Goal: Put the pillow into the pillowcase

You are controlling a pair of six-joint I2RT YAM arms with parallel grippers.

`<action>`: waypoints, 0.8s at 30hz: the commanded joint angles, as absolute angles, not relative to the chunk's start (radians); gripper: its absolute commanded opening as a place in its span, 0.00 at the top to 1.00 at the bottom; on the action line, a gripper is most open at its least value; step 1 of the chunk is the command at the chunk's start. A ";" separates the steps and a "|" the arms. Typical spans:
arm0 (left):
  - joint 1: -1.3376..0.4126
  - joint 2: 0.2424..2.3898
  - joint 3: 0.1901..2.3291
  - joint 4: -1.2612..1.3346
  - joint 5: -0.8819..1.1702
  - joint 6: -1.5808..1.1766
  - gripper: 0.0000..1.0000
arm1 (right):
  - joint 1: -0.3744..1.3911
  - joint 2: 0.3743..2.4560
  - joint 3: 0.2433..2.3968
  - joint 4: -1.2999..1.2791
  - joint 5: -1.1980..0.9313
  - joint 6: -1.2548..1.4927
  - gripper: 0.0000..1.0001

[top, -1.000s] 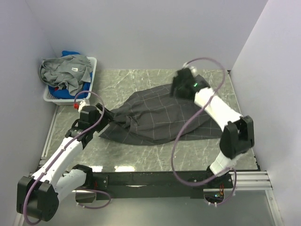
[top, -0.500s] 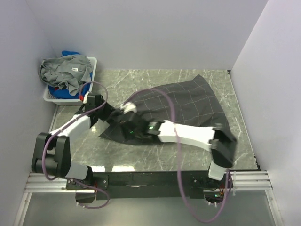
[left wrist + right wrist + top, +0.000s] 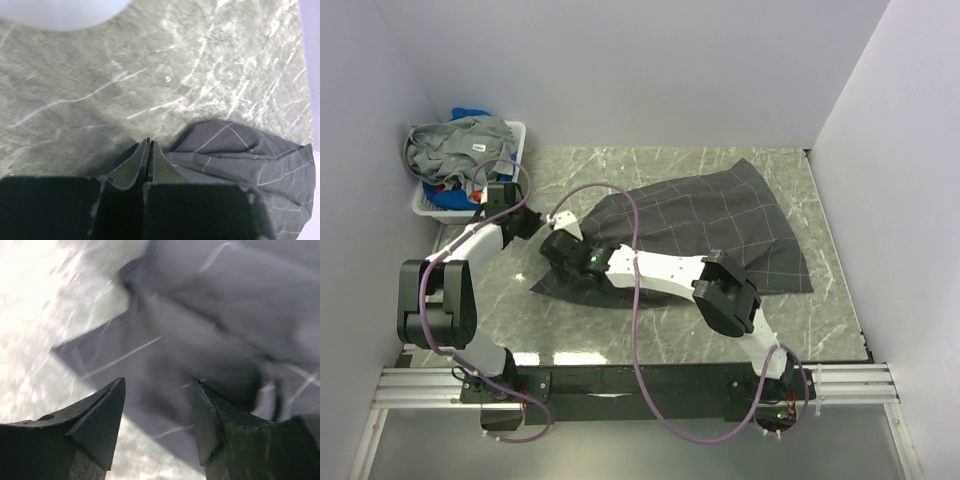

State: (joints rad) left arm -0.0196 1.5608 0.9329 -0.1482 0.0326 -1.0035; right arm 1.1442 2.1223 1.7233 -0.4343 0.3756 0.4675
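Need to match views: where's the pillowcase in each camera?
Top external: pillowcase spread over the centre-right of the table.
Left wrist: pillowcase bunched in the lower right, beside the shut left claw.
Right wrist: pillowcase blurred, filling the centre and upper right beyond the open right claw.
Shared landmark: grey marble tabletop, seen in all three.

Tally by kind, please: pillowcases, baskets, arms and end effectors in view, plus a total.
Pillowcase: 1
Basket: 1
Arms: 2, left arm and right arm
End effectors: 2, left end effector and right end effector
Total: 6
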 commanded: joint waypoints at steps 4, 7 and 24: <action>-0.020 1.568 0.985 -0.169 0.066 -0.957 0.99 | 1.104 2.065 1.666 -0.422 0.499 0.660 0.39; -0.017 1.562 0.982 -0.169 0.080 -0.953 0.99 | 1.103 2.068 1.667 -0.397 0.515 0.649 0.39; 0.026 1.514 0.979 -0.192 0.123 -0.933 0.98 | 1.101 2.281 1.862 -0.422 0.475 0.402 0.48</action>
State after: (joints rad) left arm 0.0219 1.5658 0.9497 -0.2012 0.1009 -0.9504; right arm 1.0996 2.2456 1.7977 -0.3939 0.4370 0.4431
